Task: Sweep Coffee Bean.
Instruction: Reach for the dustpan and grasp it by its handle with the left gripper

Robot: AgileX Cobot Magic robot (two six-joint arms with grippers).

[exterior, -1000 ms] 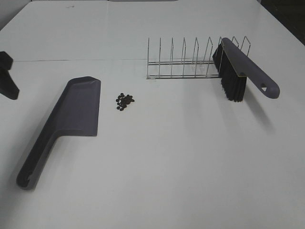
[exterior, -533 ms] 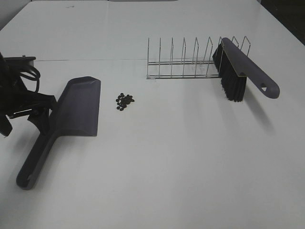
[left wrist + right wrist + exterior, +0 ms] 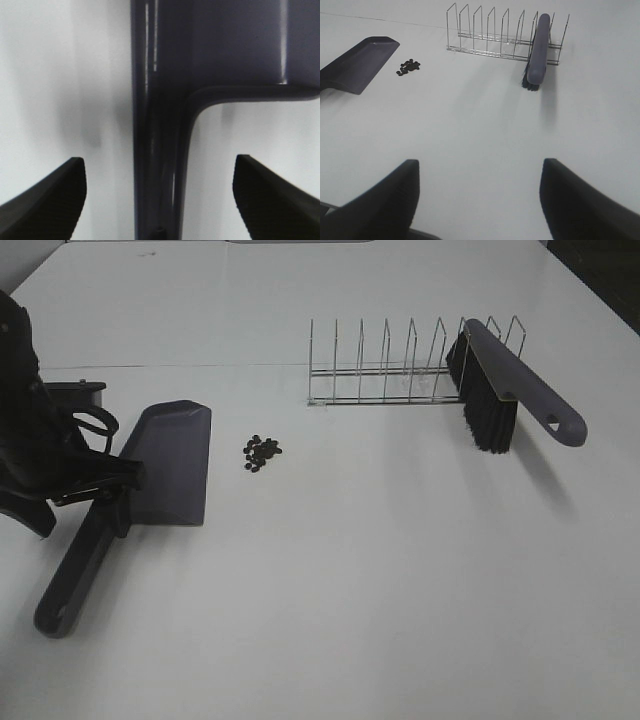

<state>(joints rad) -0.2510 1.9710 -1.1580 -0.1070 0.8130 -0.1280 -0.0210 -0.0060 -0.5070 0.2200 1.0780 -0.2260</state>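
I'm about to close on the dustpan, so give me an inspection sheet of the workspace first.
Surface: white table, with a thin seam line across its far part.
Job's things: coffee beans clustered right of the dustpan, apart from it; dustpan flat, handle toward the near left; brush propped at the right end of the wire rack, bristles down.
Clutter: nothing seen.
Grippers: left gripper open, fingers either side of the dustpan handle, not touching; right gripper open above bare table, away from the brush.
Cables: black cable loop on the left arm, beside the dustpan's left edge.
Surroundings: dark area beyond the far right corner.
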